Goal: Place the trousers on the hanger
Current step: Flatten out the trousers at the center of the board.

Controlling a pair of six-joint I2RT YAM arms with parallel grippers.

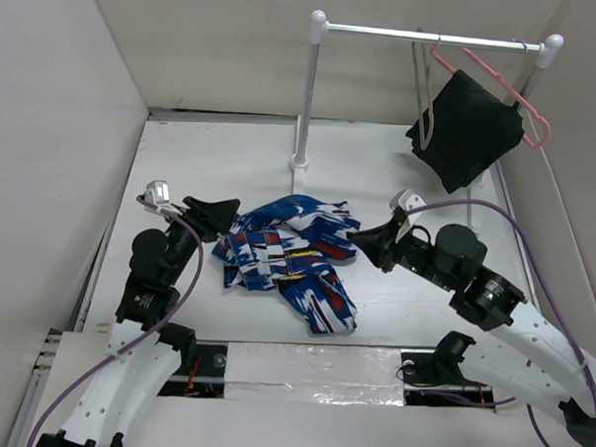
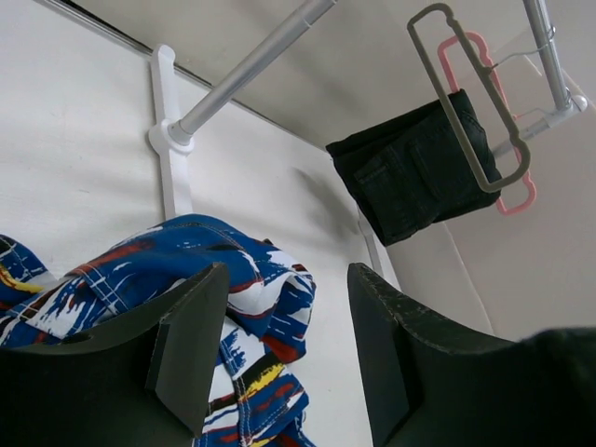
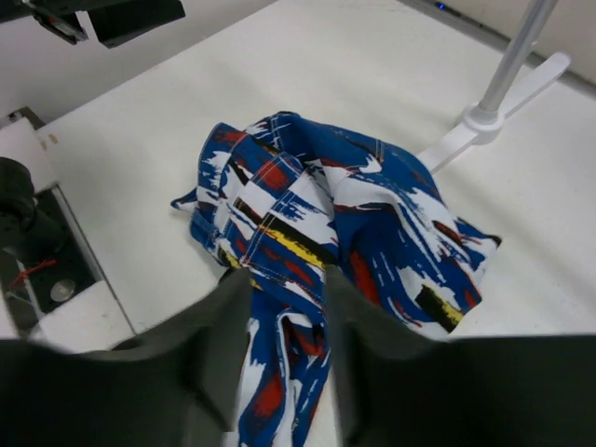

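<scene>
The trousers (image 1: 287, 258) lie crumpled in the middle of the white table, printed in blue, white, red and black. My left gripper (image 1: 222, 212) is at their upper left edge; in the left wrist view it (image 2: 289, 279) is open, with the trousers (image 2: 186, 247) lying past its left finger. My right gripper (image 1: 362, 236) is at their right edge. Seen from the right wrist, it (image 3: 287, 279) hovers nearly closed well above the trousers (image 3: 326, 205), holding nothing. The grey hanger (image 1: 423, 95) (image 2: 507, 180) hangs empty from the rail at the back right.
A white rack stands at the back with its post (image 1: 306, 95) and rail (image 1: 435, 35). A pink hanger (image 1: 536, 127) on the rail carries a black cloth (image 1: 465, 127). Walls close in on the left, back and right. A silver tape strip (image 1: 311, 368) runs along the near edge.
</scene>
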